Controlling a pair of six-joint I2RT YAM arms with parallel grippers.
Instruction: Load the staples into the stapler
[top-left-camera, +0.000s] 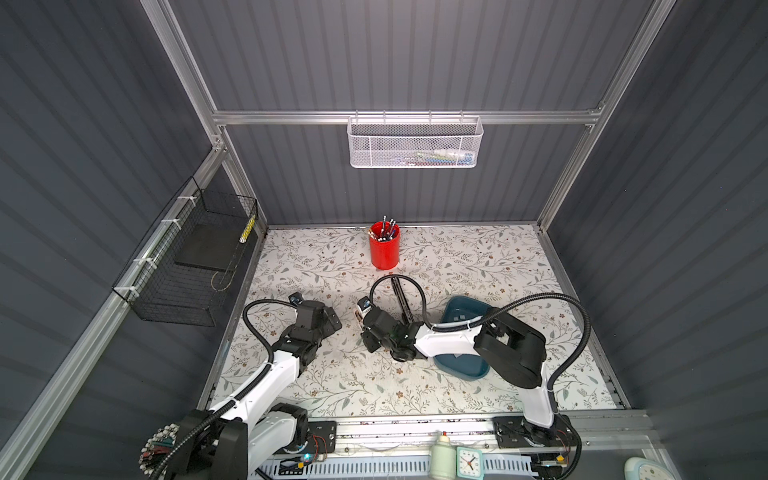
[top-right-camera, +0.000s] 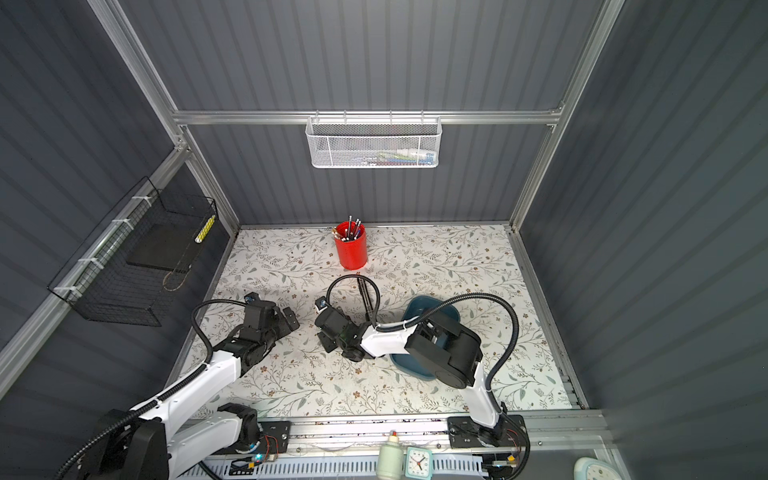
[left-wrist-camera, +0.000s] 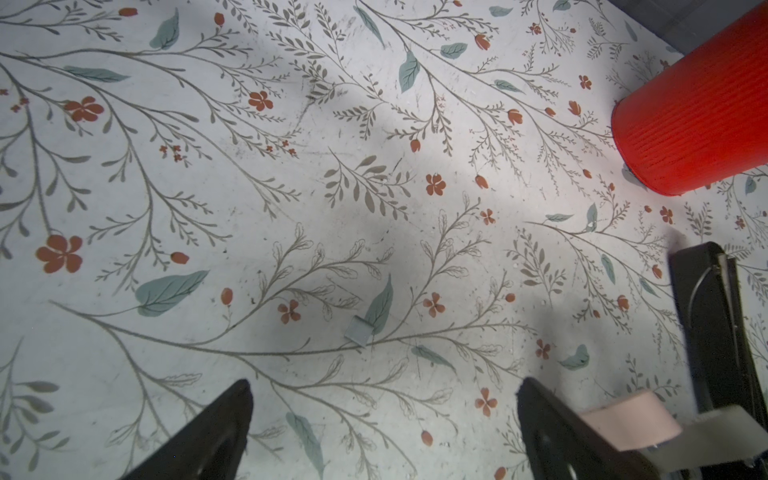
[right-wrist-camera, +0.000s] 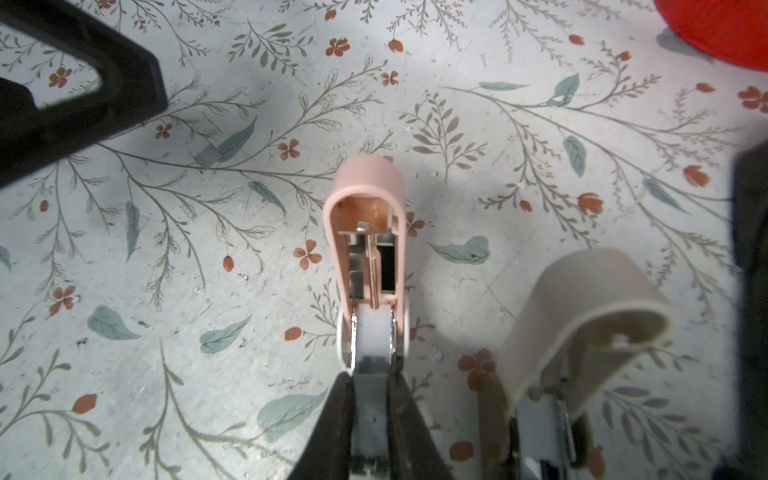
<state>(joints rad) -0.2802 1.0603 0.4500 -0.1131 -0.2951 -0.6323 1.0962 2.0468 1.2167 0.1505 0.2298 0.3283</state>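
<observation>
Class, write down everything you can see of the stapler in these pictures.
The stapler is of pale plastic and bright metal, swung wide open. Its pink cover shows a hollow underside with a thin spring rod. The cream base hangs off to one side. The right gripper holds it, jaws shut on the metal magazine. Whether it touches the table cannot be told.

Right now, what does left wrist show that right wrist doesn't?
Left wrist only: both fingers of the left gripper, spread wide above the table. Right wrist only: inside the open stapler, spring and channel, and the right gripper shut on it. Both: one staple strip lying on the table, the cup, part of the stapler.
</observation>
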